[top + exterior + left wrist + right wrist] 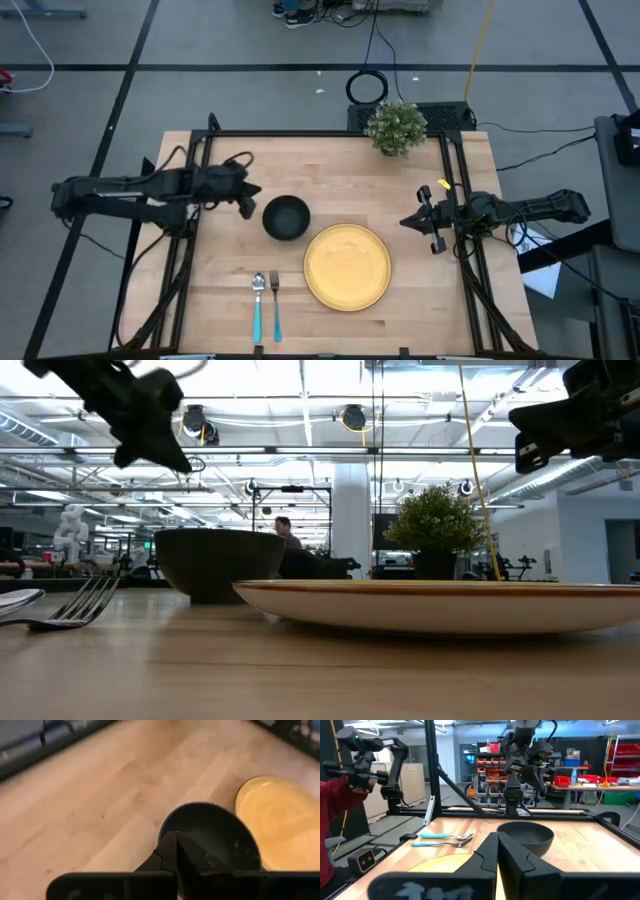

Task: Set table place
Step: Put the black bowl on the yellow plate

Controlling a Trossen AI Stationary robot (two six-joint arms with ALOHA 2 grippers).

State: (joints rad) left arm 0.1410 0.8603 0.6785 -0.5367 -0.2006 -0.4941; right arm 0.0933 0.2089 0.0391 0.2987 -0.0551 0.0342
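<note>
The desk (330, 170) is pale butcher-block wood with a smooth, lightly satin top, framed by matt black metal rails (320, 133). The yellow plate (347, 266) looks smooth and glazed. The black bowl (286, 217) is dull-sheened. The fork (275, 300) and spoon (258, 298) have shiny metal heads and turquoise plastic-looking handles.

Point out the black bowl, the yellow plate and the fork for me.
black bowl (286, 217), high view, centre of its inside.
yellow plate (347, 266), high view, middle of its face.
fork (276, 318), high view, on its turquoise handle.
</note>
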